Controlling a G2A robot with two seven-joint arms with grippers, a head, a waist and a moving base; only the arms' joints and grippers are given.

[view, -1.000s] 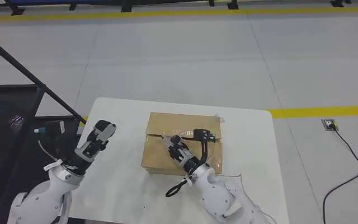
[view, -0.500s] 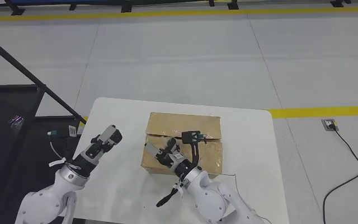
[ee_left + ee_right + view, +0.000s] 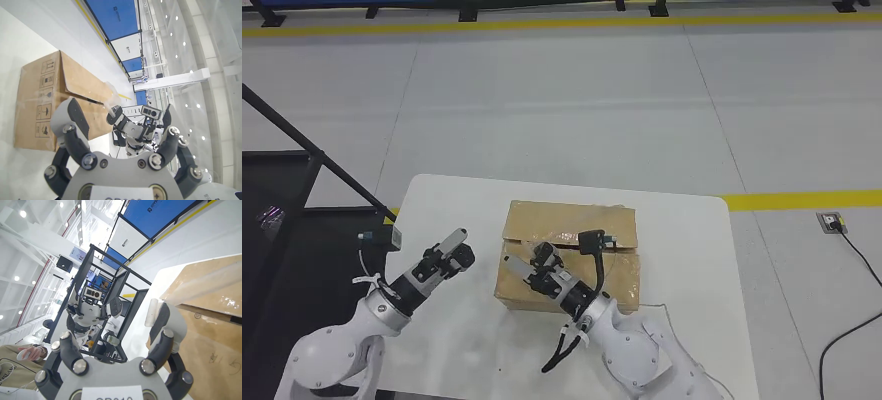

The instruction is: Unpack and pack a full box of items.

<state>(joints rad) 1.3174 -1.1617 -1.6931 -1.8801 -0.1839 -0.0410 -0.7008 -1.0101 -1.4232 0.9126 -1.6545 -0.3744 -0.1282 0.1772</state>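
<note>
A taped brown cardboard box (image 3: 572,225) sits mid-table, flaps down; its printed end faces my left gripper (image 3: 43,98). My right gripper (image 3: 527,262) hovers over the box's near left corner, jaws apart. A peeled strip of clear tape (image 3: 151,313) clings to one of its fingers (image 3: 164,321), and the box top (image 3: 208,291) lies beside it. From the left wrist view that tape (image 3: 112,100) runs from the box edge to the right gripper (image 3: 113,116). My left gripper (image 3: 455,245) is open (image 3: 122,121), just left of the box, with nothing between its fingers.
The white table (image 3: 442,200) has bare surface left of and behind the box. A black metal frame (image 3: 282,150) stands off the table's left side. A black camera mount (image 3: 592,240) rides on the right wrist above the box.
My left gripper has come in toward the box's left end. The right gripper has shifted left across the box top to its near left corner, tape trailing from it.
</note>
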